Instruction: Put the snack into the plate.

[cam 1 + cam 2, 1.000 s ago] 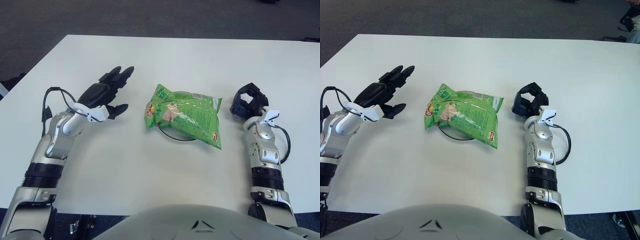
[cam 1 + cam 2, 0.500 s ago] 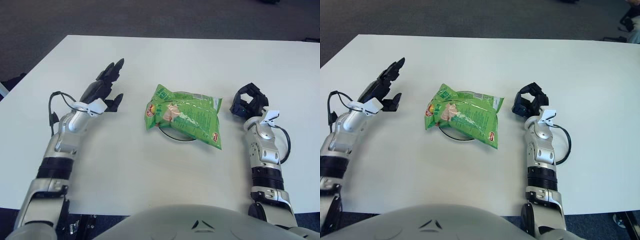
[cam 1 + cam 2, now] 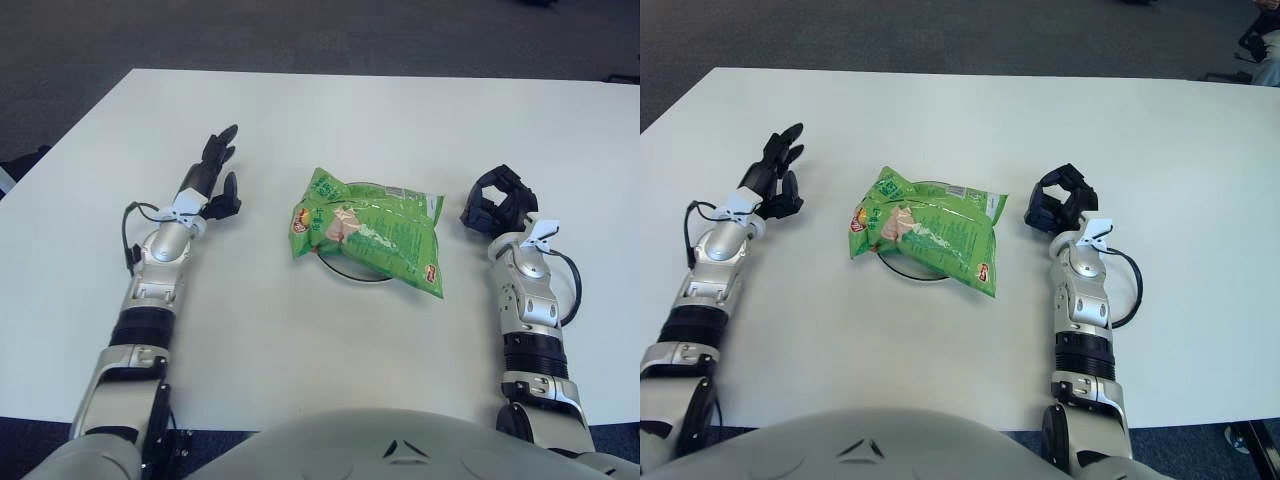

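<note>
A green snack bag (image 3: pixel 370 229) lies flat on top of a white plate with a dark rim (image 3: pixel 345 272) in the middle of the white table; the bag covers most of the plate. My left hand (image 3: pixel 216 174) is to the left of the bag, apart from it, fingers spread and holding nothing. My right hand (image 3: pixel 497 203) shows to the right of the bag, a short gap away, fingers curled with nothing in them.
The white table (image 3: pixel 320 110) spreads wide behind and beside the plate. Dark carpet lies beyond its far edge. Black cables loop at both wrists (image 3: pixel 570 290).
My left arm has swung inward to point more nearly straight ahead, and the hand has turned edge-on with fingers pointing away. Bag, plate and right hand have not moved.
</note>
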